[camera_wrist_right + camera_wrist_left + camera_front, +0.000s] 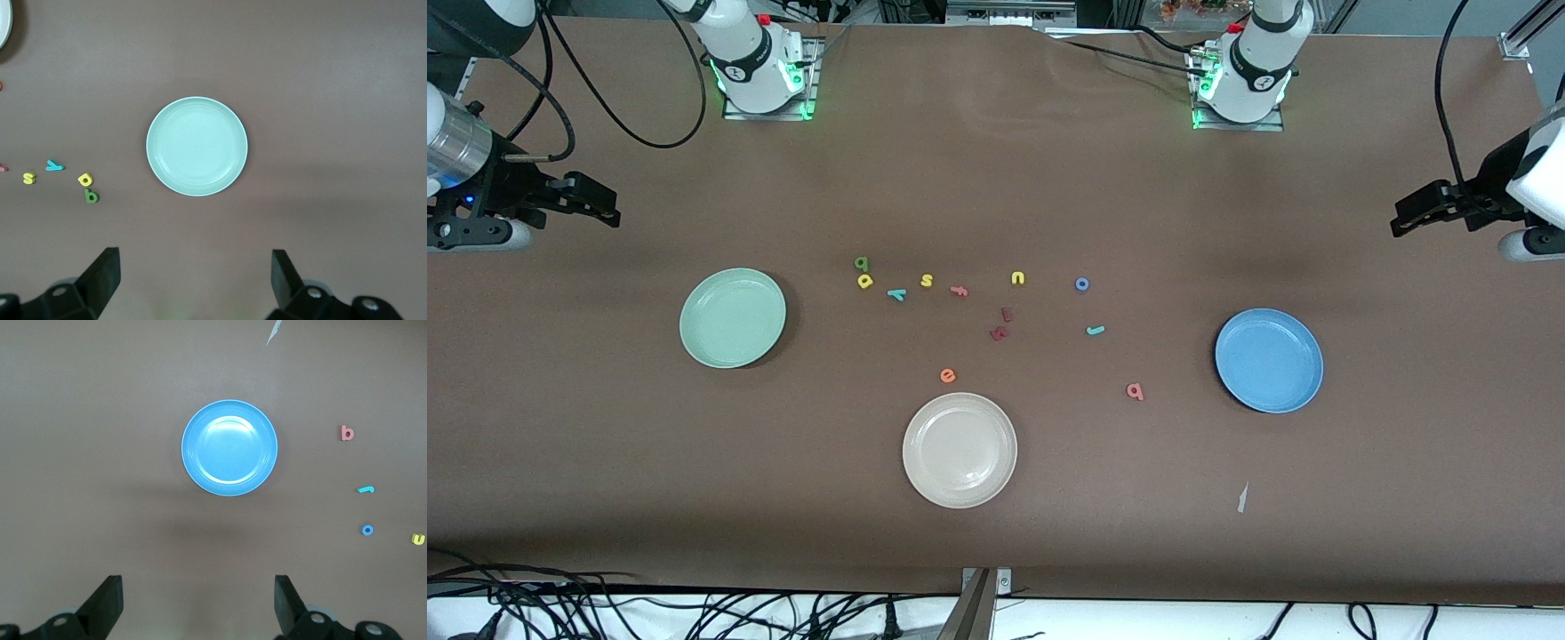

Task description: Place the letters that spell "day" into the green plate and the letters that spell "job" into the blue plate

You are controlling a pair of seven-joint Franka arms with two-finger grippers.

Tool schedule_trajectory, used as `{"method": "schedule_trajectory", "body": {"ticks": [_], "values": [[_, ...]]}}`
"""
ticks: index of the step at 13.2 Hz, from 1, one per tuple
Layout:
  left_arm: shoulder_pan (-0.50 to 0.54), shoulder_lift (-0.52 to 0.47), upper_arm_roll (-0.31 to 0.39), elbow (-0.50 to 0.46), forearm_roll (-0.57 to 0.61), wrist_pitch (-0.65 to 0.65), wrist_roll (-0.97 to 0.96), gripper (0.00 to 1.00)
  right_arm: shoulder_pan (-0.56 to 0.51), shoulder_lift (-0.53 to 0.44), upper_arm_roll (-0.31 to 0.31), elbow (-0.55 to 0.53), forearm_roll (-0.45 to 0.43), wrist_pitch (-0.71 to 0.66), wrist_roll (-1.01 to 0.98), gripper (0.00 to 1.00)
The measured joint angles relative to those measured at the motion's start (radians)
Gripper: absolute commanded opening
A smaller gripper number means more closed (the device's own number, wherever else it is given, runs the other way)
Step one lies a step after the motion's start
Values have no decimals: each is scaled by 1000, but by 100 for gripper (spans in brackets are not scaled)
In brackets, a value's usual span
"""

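The green plate [732, 317] [197, 147] lies empty toward the right arm's end. Beside it sit the dark green "d" [862, 263] [91, 195], yellow "a" [864, 281] [85, 179] and teal "y" [896, 294] [54, 165]. The blue plate [1269, 360] [229, 448] lies empty toward the left arm's end. The blue "o" [1082, 284] [367, 530], teal "j" [1096, 330] [365, 489] and pinkish "b" [1135, 390] [346, 433] lie beside it. My right gripper [591, 203] [195, 277] and left gripper [1414, 213] [198, 600] hover open and empty over bare table at their own ends.
A beige plate [959, 450] lies nearest the front camera. Around the middle lie a yellow "s" [927, 280], red "f" [959, 290], yellow "u" [1018, 278], orange "e" [948, 375] and two dark red pieces [1002, 324]. A paper scrap [1242, 498] lies near the blue plate.
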State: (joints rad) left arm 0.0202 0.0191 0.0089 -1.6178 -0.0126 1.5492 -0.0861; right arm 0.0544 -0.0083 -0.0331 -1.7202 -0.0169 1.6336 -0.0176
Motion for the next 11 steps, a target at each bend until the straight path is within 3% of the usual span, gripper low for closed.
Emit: {"method": "schedule_trajectory", "body": {"ticks": [11], "values": [[2,0,0,0,0,-1,0,100,0,-1,0,9,0,-5,4,100]]}}
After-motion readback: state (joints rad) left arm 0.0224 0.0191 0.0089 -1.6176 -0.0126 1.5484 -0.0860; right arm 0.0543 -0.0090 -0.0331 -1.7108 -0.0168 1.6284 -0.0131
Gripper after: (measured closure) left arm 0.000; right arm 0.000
